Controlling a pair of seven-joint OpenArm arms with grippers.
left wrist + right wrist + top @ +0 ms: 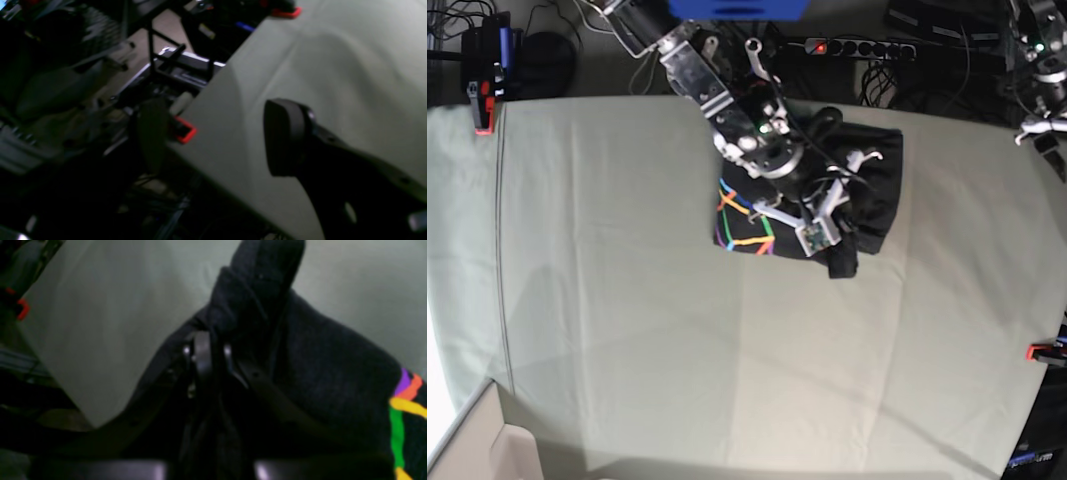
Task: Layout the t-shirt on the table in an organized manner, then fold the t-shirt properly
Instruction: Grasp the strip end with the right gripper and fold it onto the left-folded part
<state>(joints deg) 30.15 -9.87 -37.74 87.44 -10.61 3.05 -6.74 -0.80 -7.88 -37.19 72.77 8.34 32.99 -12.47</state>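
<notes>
The charcoal t-shirt [879,185] lies bunched in a heap at the back middle of the table [627,320], its rainbow print [745,226] facing up on the heap's left. My right gripper [841,250] is shut on a fold of the t-shirt [333,373] at the heap's front edge. In the right wrist view the fingers [203,356] pinch the dark fabric, with the print [400,406] at the far right. My left gripper [217,136] stands open and empty above the table's edge [233,160]. Its arm [1039,60] is at the back right, away from the shirt.
Red clamps [482,118] [1039,352] grip the cloth at the table's left and right edges; another clamp [185,130] sits close to my left gripper. A power strip [857,45] and cables lie behind the table. Dark equipment [66,83] stands beyond the edge.
</notes>
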